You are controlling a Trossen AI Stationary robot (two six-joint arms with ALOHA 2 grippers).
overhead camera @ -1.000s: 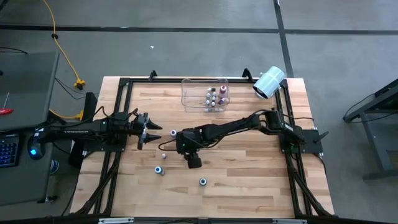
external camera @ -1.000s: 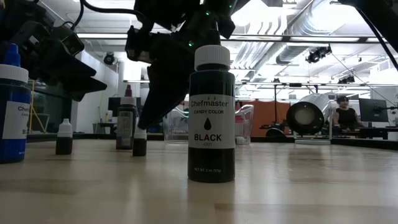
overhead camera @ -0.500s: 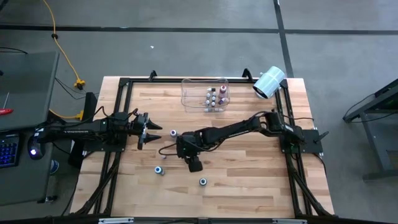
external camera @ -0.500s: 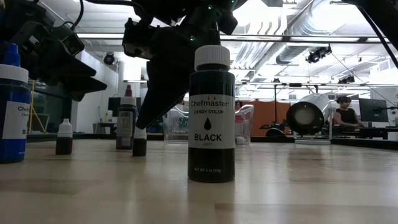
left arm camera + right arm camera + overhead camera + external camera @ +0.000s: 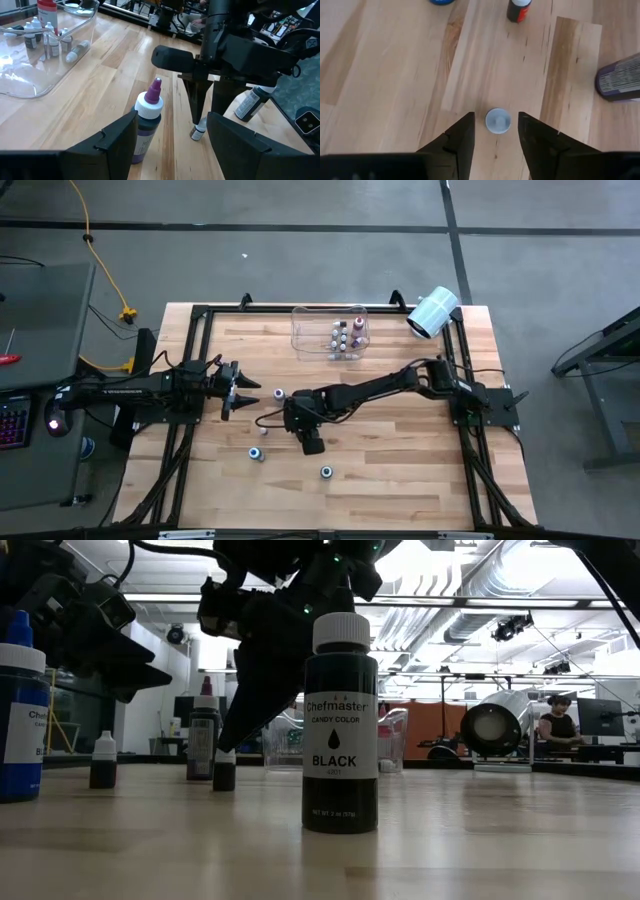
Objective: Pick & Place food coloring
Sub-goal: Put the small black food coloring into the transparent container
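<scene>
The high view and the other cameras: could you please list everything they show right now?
clear bin: one, transparent, far edge
bottles in bin: several, whitish caps
cylinder: one, white, far right corner
black bottle: one, white cap, front
blue bottle: one, front left
purple bottle: one, before left gripper
tiny bottles: two, whitish caps, mid-table
person: one, in the room behind
left gripper: open, waiting at left
right gripper: open, straddling one tiny bottle

Small white-capped food coloring bottles (image 5: 343, 337) stand in the bin (several), others (image 5: 326, 472) upright, scattered across the table.
</scene>
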